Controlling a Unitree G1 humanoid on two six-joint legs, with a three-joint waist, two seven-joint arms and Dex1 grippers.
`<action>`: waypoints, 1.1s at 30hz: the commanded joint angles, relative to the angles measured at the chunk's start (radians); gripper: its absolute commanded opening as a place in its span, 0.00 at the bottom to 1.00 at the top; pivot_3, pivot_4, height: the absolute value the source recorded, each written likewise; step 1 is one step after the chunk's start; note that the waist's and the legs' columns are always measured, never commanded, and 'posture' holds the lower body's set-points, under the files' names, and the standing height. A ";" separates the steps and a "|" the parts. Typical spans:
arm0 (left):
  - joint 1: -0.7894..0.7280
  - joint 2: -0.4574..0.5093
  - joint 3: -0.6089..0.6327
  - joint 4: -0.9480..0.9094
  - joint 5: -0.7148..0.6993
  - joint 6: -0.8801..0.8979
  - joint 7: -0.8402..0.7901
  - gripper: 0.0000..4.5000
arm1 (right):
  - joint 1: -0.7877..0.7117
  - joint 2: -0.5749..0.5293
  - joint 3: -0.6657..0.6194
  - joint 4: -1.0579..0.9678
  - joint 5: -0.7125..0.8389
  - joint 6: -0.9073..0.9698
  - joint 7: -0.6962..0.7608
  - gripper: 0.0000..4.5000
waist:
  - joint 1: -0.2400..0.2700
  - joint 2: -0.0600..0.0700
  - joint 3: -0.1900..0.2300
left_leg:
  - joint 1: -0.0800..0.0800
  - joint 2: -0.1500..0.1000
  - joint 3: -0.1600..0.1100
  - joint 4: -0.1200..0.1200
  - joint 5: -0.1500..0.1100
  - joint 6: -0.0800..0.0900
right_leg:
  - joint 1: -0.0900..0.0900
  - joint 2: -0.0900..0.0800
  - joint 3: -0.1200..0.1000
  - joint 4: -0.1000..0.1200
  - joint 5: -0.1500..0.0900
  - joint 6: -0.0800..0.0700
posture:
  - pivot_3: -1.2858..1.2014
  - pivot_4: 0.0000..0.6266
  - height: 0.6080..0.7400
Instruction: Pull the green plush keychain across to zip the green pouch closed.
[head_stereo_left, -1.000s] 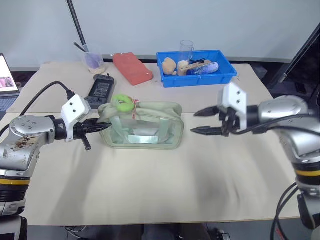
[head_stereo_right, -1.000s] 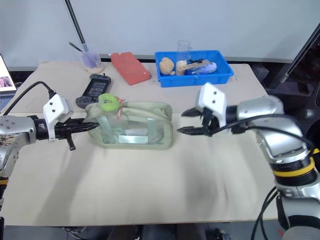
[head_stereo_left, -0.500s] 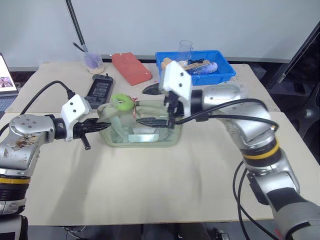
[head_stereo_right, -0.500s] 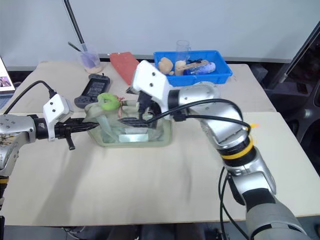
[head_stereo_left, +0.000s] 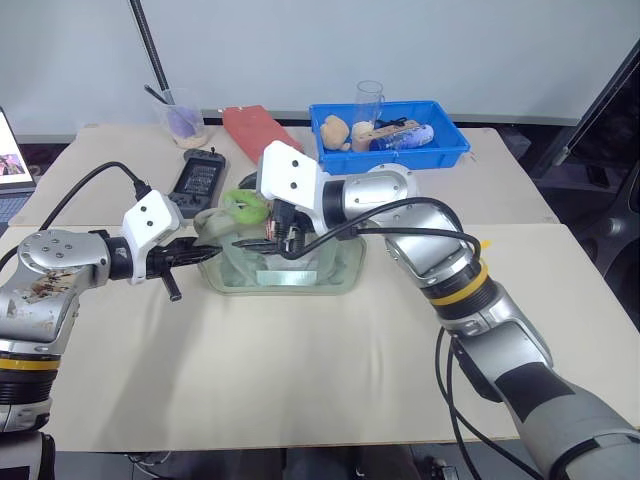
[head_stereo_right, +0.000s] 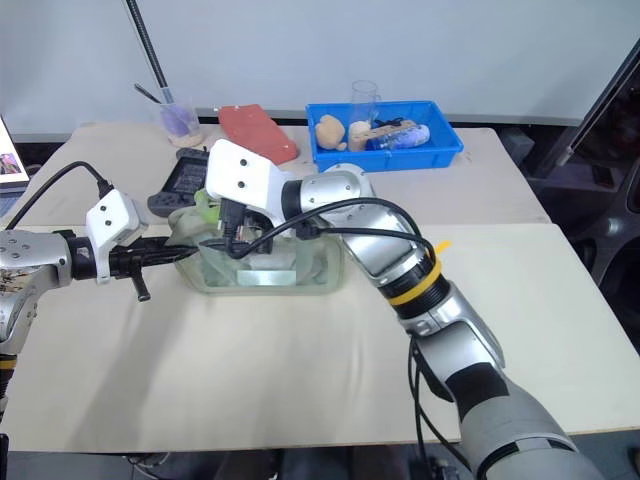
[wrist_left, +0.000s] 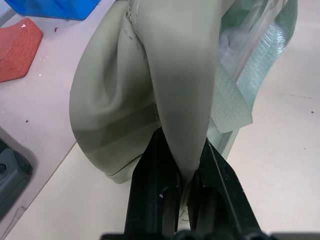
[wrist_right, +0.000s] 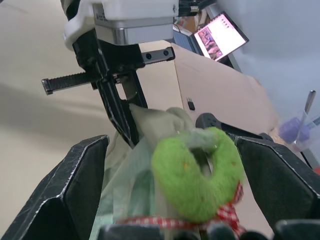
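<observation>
The green pouch (head_stereo_left: 300, 272) lies on the table with clear side panels and its top zipper on the far side. My left gripper (head_stereo_left: 200, 250) is shut on the fabric at the pouch's left end, and the left wrist view shows the cloth pinched between the black fingers (wrist_left: 150, 170). The green plush keychain (head_stereo_left: 243, 207), a lime fuzzy ring on a red checked cord, sits on the pouch's top left. My right gripper (wrist_right: 172, 142) reaches in from the right. It is open, with one finger on each side of the keychain (wrist_right: 175, 185) and apart from it.
A blue tray (head_stereo_left: 445, 152) with small items and a clear glass (head_stereo_left: 371, 98) stands behind the pouch. A red block (head_stereo_left: 258, 125), a black device (head_stereo_left: 203, 172) and a plastic cup (head_stereo_left: 185, 120) are at the back left. A laptop (head_stereo_left: 12, 160) is at the left edge.
My right arm has swept left from beside the pouch's right end to over its top, bringing its open fingers around the keychain. The left gripper has kept its hold and place.
</observation>
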 joint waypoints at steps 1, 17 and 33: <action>0.004 0.005 0.005 -0.033 0.000 0.008 -0.005 0.00 | -0.031 0.003 -0.008 0.029 -0.044 -0.076 0.005 0.81 | 0.001 0.000 0.000 | 0.000 0.000 0.000 0.000 0.000 0.000 | 0.000 0.000 0.000 0.000 0.000 0.000 | 0.52 0.24 1.00; 0.005 -0.006 0.009 -0.018 -0.004 0.020 0.006 0.00 | -0.010 -0.031 -0.211 -0.103 0.093 0.136 0.019 0.00 | 0.001 0.000 0.000 | -0.001 0.000 0.000 0.000 0.000 0.000 | 0.000 0.000 0.000 0.000 0.000 0.000 | 0.52 0.24 1.00; -0.042 0.003 -0.005 0.039 0.010 0.001 0.006 0.00 | 0.078 -0.096 -0.248 -0.233 0.183 0.296 -0.100 0.00 | -0.003 0.000 0.000 | -0.001 0.000 0.000 0.000 0.000 0.000 | -0.001 0.000 0.000 0.000 0.000 0.000 | 0.52 0.24 1.00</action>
